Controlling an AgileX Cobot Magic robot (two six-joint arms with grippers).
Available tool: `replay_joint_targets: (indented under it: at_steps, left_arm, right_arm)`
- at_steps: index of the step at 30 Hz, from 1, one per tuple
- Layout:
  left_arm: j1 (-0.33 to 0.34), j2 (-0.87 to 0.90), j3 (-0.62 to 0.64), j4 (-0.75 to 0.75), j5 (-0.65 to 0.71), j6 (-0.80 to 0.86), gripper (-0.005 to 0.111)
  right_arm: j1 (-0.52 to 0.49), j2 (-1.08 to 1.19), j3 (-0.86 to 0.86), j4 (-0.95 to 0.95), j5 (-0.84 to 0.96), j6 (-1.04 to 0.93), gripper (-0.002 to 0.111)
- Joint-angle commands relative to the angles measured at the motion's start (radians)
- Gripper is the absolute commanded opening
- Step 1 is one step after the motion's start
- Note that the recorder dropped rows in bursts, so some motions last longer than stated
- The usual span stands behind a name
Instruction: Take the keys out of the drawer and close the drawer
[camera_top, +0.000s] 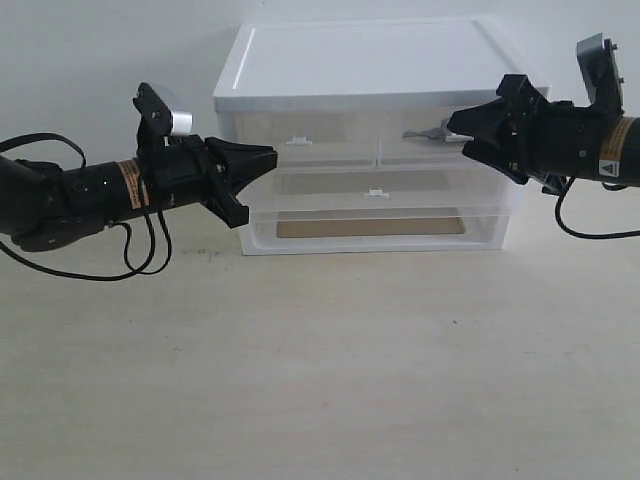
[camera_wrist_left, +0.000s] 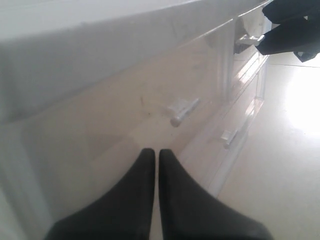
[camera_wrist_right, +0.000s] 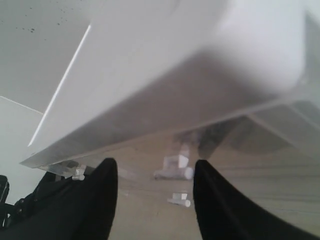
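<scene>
Opening stage: the drawer (camera_top: 440, 148) is sitting shut in the white cabinet (camera_top: 360, 60), the keys (camera_top: 424, 131) lying inside as a grey shape behind its clear front; the right gripper (camera_top: 458, 128) is hovering there, jaws wide and empty; the left gripper (camera_top: 268, 154) is hanging alongside, jaws pressed together; opening, retrieval and closing are all remaining. Only the right wrist view is showing the tab handle (camera_wrist_right: 175, 169) lying between the fingers (camera_wrist_right: 100, 200).

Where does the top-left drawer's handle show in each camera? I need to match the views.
Exterior: handle left of centre, just off the left end effector's tip.
Left wrist: handle mid-picture, beyond the shut fingertips.
Right wrist: handle beside the dark left end effector, outside the open fingers.
Shared landmark: the cabinet's white top.
</scene>
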Motion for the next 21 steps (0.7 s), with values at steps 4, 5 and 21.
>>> replay_joint_targets:
  at_steps: [4, 5, 21]
  left_arm:
    - [0.011, 0.001, -0.025, -0.138, 0.065, -0.003, 0.004]
    - [0.011, 0.001, -0.025, -0.138, 0.065, -0.003, 0.004]
    - [0.009, 0.001, -0.025, -0.138, 0.062, -0.002, 0.004]
  right_arm:
    - [-0.002, -0.009, -0.004, 0.057, 0.093, -0.036, 0.036]
    - [-0.002, -0.009, -0.004, 0.057, 0.096, -0.042, 0.031]
    - [-0.002, -0.009, -0.004, -0.017, -0.057, -0.14, 0.0]
